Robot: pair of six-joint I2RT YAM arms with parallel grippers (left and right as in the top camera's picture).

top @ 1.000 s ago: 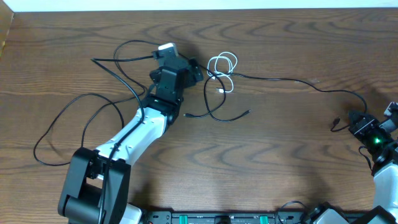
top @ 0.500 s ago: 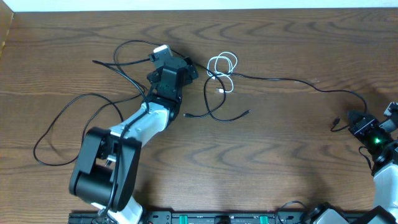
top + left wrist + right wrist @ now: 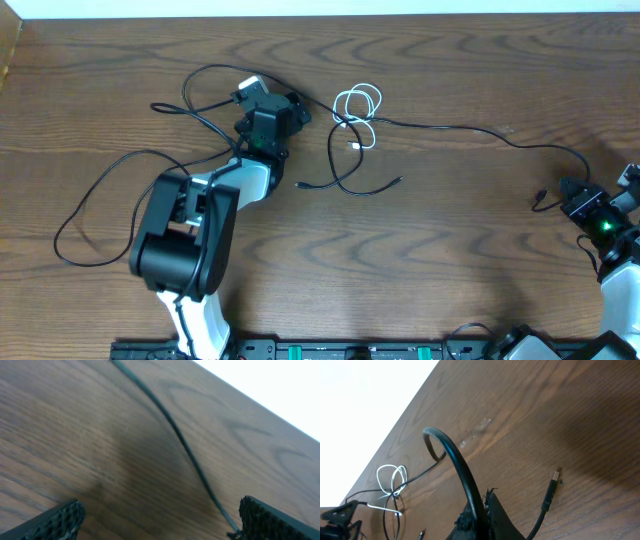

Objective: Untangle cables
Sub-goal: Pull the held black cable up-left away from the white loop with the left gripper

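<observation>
The black cord [image 3: 450, 128] runs from my right gripper [image 3: 572, 190] across the table to a tangle with the coiled white cord [image 3: 358, 105], then loops down to two loose ends near the middle. My right gripper [image 3: 482, 502] is shut on the black cord [image 3: 451, 452]. The cord's plug end [image 3: 551, 487] lies on the wood beside it. The white cord [image 3: 390, 482] shows far off in the right wrist view. My left gripper [image 3: 292, 108] is open and empty just left of the tangle. In the left wrist view, a black cord [image 3: 185, 447] crosses the wood ahead of the open fingers [image 3: 160, 515].
More thin black cord [image 3: 100, 190] lies in wide loops on the wooden table [image 3: 450, 260], left of the left arm. The left arm's body [image 3: 190, 230] stands over the left middle. The table's far edge [image 3: 320, 14] is close behind the cords.
The left arm has folded back and come down, and its gripper has drawn slightly left, away from the white cord. The right gripper and the cords have not moved.
</observation>
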